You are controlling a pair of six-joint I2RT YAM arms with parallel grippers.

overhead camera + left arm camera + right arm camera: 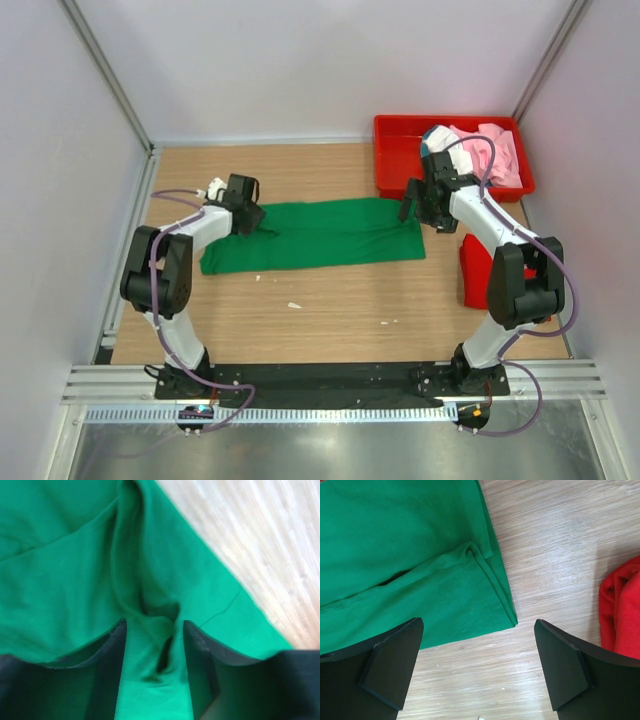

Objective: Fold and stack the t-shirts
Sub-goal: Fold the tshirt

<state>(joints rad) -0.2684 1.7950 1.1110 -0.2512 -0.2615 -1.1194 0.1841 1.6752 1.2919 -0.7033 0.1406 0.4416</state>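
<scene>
Pale walls are enclosing a wooden tabletop [330, 310], seen from above with both arm bases at 6 o'clock. The green t-shirt [330, 235] is lying flat across the middle, folded into a long band that is running from 9 o'clock toward 3 o'clock.

The left arm [165, 270] is reaching in from 8 o'clock, and the left jaws are coming down on the band's end at 9 o'clock, near its far edge. In the left wrist view they are standing partly closed on either side of a raised ridge of green cloth [150, 580]. They are closing but not yet gripping that ridge.

The right arm [500, 240] is bending in from 4 o'clock. The right jaws are hanging spread wide above the band's end at 3 o'clock, holding nothing. The right wrist view is showing the layered green corner [470, 595] and bare wood between them.

A red t-shirt [472, 270] is sitting bunched at 3 o'clock, apart from the green one. At 1 o'clock, a red tray [395, 130] is holding pale pink and white t-shirts [495, 150].
</scene>
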